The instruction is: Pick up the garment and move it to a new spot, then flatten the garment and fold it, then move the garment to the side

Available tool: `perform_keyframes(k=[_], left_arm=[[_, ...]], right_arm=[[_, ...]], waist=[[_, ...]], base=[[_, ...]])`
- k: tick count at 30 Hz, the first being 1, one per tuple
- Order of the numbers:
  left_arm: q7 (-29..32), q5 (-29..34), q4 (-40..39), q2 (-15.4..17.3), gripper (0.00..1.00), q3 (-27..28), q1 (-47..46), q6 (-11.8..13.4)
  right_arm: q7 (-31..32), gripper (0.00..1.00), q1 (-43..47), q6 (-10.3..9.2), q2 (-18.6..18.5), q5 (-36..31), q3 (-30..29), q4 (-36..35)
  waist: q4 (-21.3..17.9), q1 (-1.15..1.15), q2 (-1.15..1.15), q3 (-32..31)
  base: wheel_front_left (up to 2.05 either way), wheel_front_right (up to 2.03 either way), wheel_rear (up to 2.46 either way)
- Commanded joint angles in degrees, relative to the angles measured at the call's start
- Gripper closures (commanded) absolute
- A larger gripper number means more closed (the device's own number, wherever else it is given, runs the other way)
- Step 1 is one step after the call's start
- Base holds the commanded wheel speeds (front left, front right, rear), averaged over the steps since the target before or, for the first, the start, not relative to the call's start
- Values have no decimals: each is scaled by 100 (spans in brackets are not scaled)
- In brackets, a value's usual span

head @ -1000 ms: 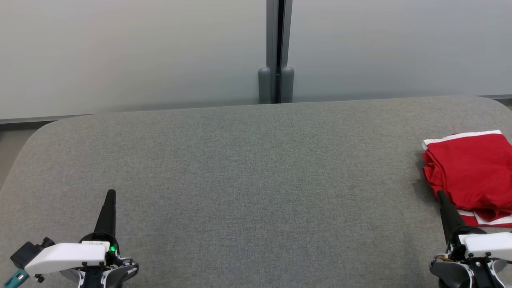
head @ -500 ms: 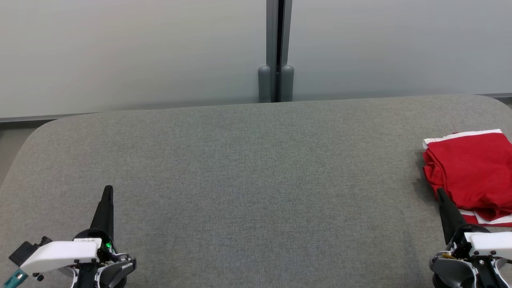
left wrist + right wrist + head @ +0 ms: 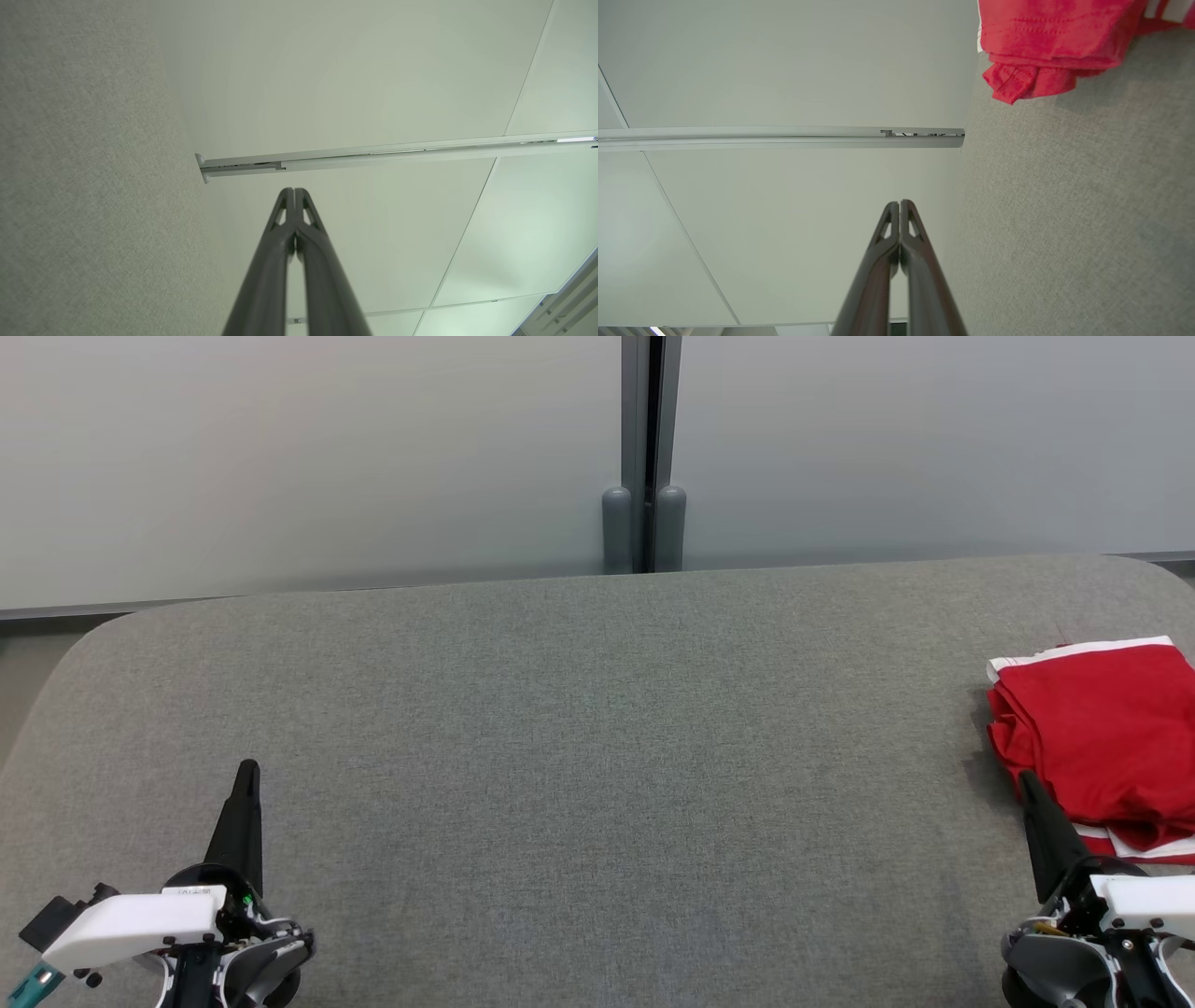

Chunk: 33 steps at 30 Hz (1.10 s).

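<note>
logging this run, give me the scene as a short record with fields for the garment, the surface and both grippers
garment: red with white trim, loosely folded, at the surface's right edge
surface: grey fabric pad, rounded far corners
left gripper: shut, holding nothing, over bare fabric at the near left
right gripper: shut, holding nothing, beside the garment, apart from it
backdrop: pale panels joined at a grey post

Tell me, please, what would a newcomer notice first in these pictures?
A red garment with white trim lies folded at the right edge of the grey padded table. Two dark grippers, both shut, point up from the lower corners: the left gripper over bare table, the right gripper near the garment.
</note>
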Motion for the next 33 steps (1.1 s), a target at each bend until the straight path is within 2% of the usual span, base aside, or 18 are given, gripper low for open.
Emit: perform_keyframes(k=[1,33], left_arm=[[21,-6,-15,32,100,27,-74,-18],[20,-7,-17,32,100,25,-74,-18]], right_arm=[[27,100,-52,2,-20,11,-15,13],[25,100,-52,2,-20,12,-11,13]], waist=[[0,0,0,0],[0,0,0,0]], base=[[0,0,0],[0,0,0]])
